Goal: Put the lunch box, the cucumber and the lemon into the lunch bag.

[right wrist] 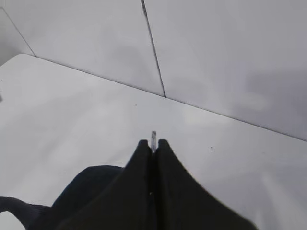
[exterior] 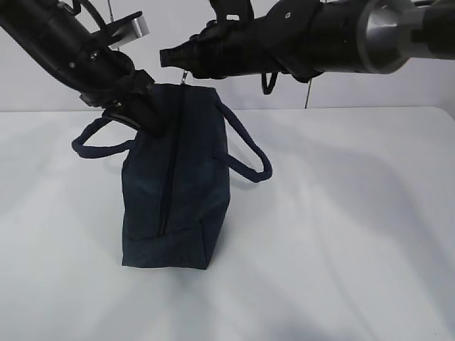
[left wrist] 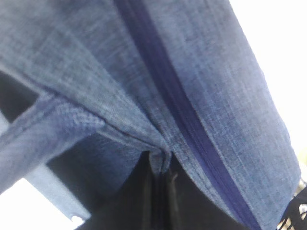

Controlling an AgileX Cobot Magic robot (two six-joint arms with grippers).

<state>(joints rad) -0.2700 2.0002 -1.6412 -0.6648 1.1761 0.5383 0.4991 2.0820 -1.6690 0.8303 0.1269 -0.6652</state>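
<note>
I see the bag [exterior: 178,181] upright on the table [exterior: 341,227], zipper closed, contents hidden; left gripper [exterior: 131,106] clenched on its top fabric, right gripper [right wrist: 153,143] pinching the silver pull [right wrist: 153,139].

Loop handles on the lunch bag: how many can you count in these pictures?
2. One loop handle hangs off the lunch bag's left side, the other handle off its right.

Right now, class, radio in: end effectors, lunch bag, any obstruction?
Left end effector shut on lunch bag fabric. Right end effector shut on silver zipper pull. Zipper looks closed. Lunch box, cucumber, lemon not in view.
</note>
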